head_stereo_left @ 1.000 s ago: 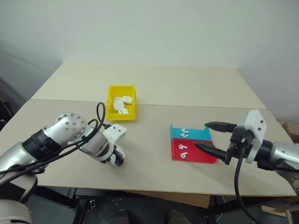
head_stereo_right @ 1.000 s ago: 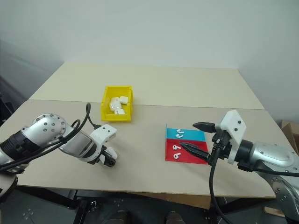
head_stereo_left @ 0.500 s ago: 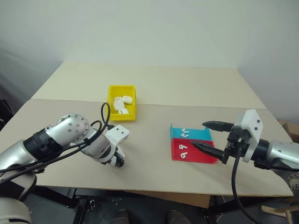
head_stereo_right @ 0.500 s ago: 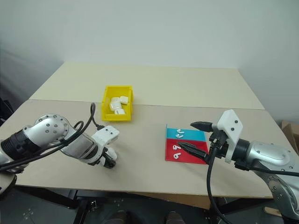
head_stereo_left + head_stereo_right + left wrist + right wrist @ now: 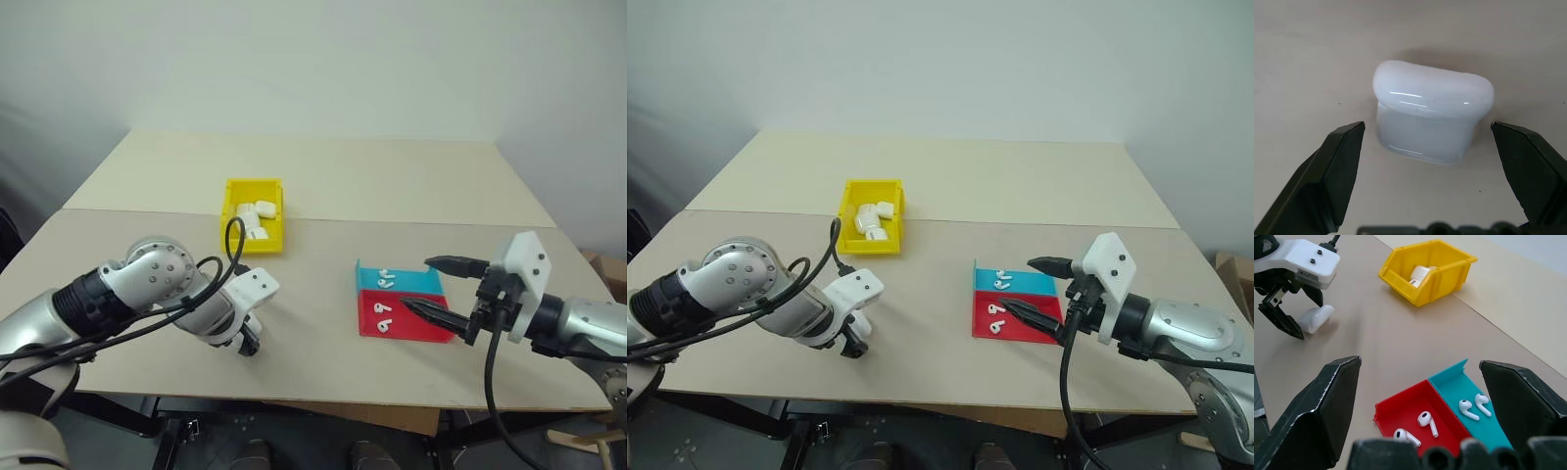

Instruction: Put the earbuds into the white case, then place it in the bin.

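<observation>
White case [image 5: 1432,111] sits shut on the table near its front edge, left of centre, framed by the left gripper [image 5: 1435,161], whose fingers stand wide apart on either side without touching it. So basically nothing's done yet: all four earbuds [image 5: 1425,419] are in the red tray [image 5: 1400,410] and blue tray [image 5: 1476,423] toward the front right. Right gripper [image 5: 439,287] hovers beside those trays, spread open and empty. Yellow bin [image 5: 253,214] at mid-table holds other white cases. Looks like grabbing and opening the case comes next.
</observation>
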